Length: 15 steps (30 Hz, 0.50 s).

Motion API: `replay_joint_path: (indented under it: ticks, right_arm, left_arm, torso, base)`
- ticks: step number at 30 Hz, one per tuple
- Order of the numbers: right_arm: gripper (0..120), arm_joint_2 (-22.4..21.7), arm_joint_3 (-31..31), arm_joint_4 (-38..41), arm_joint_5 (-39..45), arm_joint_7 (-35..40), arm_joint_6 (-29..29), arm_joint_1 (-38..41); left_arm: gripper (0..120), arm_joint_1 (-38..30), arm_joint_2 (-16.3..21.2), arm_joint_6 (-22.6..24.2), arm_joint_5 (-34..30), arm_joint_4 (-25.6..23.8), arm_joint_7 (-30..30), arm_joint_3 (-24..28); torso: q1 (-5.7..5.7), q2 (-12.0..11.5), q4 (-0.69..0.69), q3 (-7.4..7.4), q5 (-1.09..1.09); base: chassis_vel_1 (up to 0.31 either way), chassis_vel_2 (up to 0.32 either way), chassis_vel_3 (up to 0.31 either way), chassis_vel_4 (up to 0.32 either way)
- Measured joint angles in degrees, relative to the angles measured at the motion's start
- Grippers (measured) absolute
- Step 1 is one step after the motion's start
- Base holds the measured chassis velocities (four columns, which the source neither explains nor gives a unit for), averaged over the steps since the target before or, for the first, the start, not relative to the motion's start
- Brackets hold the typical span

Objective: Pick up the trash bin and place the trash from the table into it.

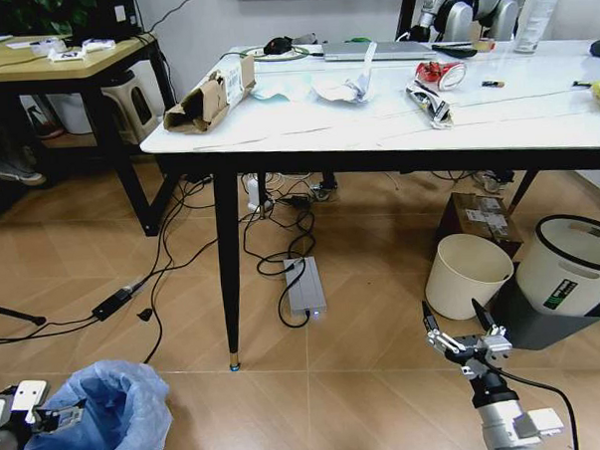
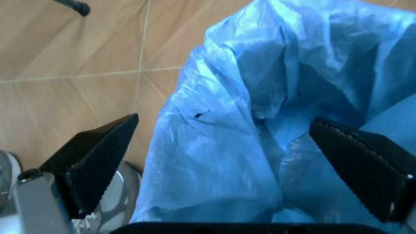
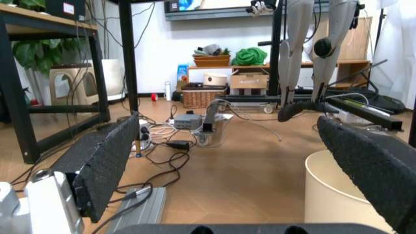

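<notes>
The trash bin [image 1: 114, 412], lined with a crinkly light-blue bag, stands on the floor at the lower left. My left gripper [image 1: 57, 413] is at its near rim. In the left wrist view that gripper [image 2: 227, 163] is open, its fingers spread wide on either side of the bag [image 2: 273, 97]. The table [image 1: 376, 132] holds the trash: torn brown cardboard [image 1: 210, 94], crumpled white paper [image 1: 339, 87], a crushed red can [image 1: 435, 73] and a silver wrapper [image 1: 429, 102]. Low over the floor at the right, my right gripper [image 1: 462, 326] is open and holds nothing.
A cream bucket [image 1: 468, 272] and a white bin with a black rim [image 1: 579, 263] stand just beyond the right gripper. A grey power brick [image 1: 305, 285] and cables lie under the table beside its black leg [image 1: 229, 278]. A wooden desk [image 1: 54, 58] stands far left.
</notes>
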Motion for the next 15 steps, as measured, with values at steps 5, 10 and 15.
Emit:
replay_joint_path:
  ticks: [5, 10, 15]
  right_arm:
    - [100, 0.13, -0.02, 0.03, -0.11, -0.03, 0.0, -0.22]
    - [100, 0.37, -0.07, 0.15, -0.32, -0.07, 0.01, -0.39]
    - [100, 0.52, -0.01, 0.21, -0.42, -0.1, 0.03, -0.5]
  left_arm:
    - [100, -1.18, 1.48, 1.02, -0.86, 1.65, -0.01, 1.42]
    - [100, -2.74, 2.42, 1.98, -1.61, 3.72, -0.2, 2.7]
    - [100, -3.48, 3.18, 2.47, -2.52, 4.64, -0.22, 3.07]
  torso:
    - [0.0, 0.0, 0.0, 0.0, 0.0]
    - [0.0, 0.0, 0.0, 0.0, 0.0]
    - [0.0, 0.0, 0.0, 0.0, 0.0]
  base:
    - [0.0, 0.0, 0.0, 0.0]
    - [0.0, 0.0, 0.0, 0.0]
    - [0.0, 0.0, 0.0, 0.0]
